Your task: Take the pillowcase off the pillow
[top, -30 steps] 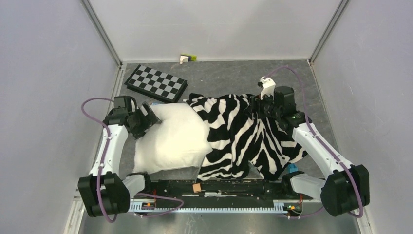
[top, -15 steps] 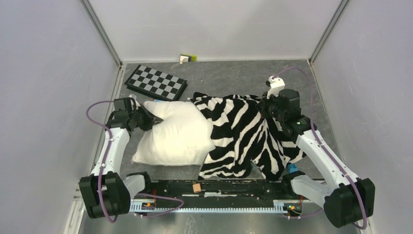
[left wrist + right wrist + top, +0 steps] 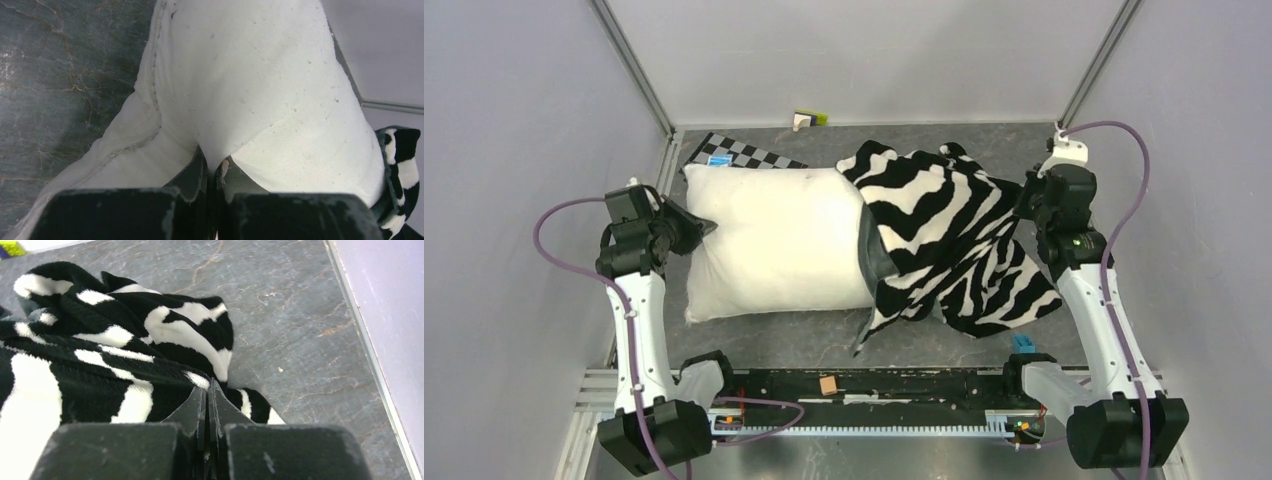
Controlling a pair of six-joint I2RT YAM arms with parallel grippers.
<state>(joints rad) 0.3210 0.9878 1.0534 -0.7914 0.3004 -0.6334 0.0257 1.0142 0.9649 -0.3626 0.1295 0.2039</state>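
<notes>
The white pillow (image 3: 774,240) lies across the left half of the table, its right end still inside the zebra-striped pillowcase (image 3: 944,225). The cover's dark grey inside (image 3: 876,255) shows at its mouth. My left gripper (image 3: 696,228) is shut on the pillow's left edge; in the left wrist view the white pillow (image 3: 250,90) is pinched between the tips of the left gripper (image 3: 214,156). My right gripper (image 3: 1030,200) is shut on the cover's right edge; in the right wrist view the tips of the right gripper (image 3: 208,386) clamp the striped pillowcase (image 3: 115,345).
A checkerboard (image 3: 754,153) lies at the back left, mostly hidden behind the pillow. A small yellow-green and white object (image 3: 809,119) sits by the back wall. Side walls stand close to both arms. The front rail (image 3: 874,385) carries a small orange block (image 3: 828,384).
Both grippers shut and the arms moved apart and back. The pillow slid left and the cover was drawn right, baring more white pillow, which now hides most of the checkerboard.
</notes>
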